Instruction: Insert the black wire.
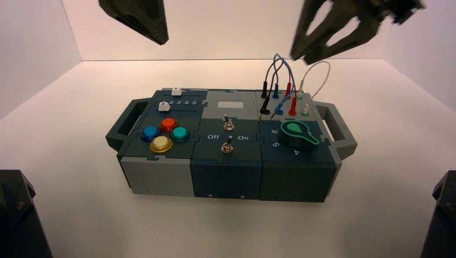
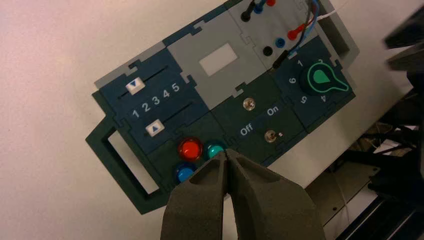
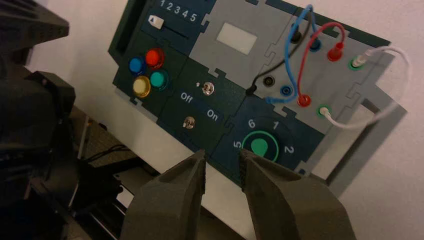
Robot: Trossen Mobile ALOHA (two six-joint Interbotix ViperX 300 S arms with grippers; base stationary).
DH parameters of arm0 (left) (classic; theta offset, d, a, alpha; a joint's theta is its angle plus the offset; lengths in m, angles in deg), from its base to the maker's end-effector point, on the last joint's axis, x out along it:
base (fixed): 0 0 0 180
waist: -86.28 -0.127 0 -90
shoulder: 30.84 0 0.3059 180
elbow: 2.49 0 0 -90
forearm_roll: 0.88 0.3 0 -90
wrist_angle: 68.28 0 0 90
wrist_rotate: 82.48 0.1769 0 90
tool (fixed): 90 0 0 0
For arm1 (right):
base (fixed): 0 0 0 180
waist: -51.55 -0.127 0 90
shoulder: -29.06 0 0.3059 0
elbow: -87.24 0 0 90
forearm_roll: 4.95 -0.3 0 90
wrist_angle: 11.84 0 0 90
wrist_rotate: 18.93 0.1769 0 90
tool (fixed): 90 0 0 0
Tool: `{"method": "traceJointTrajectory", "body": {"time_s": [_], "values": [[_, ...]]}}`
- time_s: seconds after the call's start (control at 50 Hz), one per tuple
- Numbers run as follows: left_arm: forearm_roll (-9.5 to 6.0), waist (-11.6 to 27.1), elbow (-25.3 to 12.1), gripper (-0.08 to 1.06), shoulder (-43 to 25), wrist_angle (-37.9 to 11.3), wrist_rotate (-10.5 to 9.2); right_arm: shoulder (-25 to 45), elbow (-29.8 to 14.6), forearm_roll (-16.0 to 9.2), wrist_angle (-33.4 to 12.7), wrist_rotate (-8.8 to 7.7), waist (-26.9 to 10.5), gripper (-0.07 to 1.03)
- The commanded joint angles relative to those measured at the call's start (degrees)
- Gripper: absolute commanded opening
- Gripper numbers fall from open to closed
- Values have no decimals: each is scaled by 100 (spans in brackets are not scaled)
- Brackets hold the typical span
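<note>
Look now at the right gripper [image 1: 303, 56], standing open with nothing between its fingers, up above the far right of the box [image 1: 226, 174]. Over to the left gripper [image 1: 162, 42]: closed and empty, held high above the left part of the scene.

Down to the black wire [image 3: 274, 67], looping over the grey socket panel [image 3: 312, 65] at the far right. Plugged in at one end, in the far black socket; at the other, lying loose and tilted, with the black plug [image 3: 251, 91] beside the near black socket [image 3: 269, 81], out of the hole. See the blue wire [image 3: 288, 55] too, with its near plug out and lying just beside the near blue socket [image 3: 286, 90].

Note the red wire [image 3: 303, 65], seated at both ends, and the white wire [image 3: 407, 75], joining two green sockets at the right. Find the knob [image 1: 294, 134] nearer on the box, and two white sliders [image 2: 135, 86] at far left, the nearer at "1", the farther at about "2".
</note>
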Motion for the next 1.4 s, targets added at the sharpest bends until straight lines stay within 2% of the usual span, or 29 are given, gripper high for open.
{"method": "traceJointTrajectory", "body": {"time_s": [0.02,0.16,0.32,0.76,1.4], "values": [[-18,26,-220,-3,-9,26,26,308,-246,-35,193,-18,-167,37],[-18,26,-193,-3,0,26,53,747,-334,-44,352,-18,-299,38],[9,26,-158,-3,18,18,70,1310,-448,-44,554,0,-299,52],[18,26,-185,-3,70,18,97,1837,-519,-18,976,44,-272,52],[18,26,-246,-3,88,-9,97,2127,-633,79,1134,53,18,52]]}}
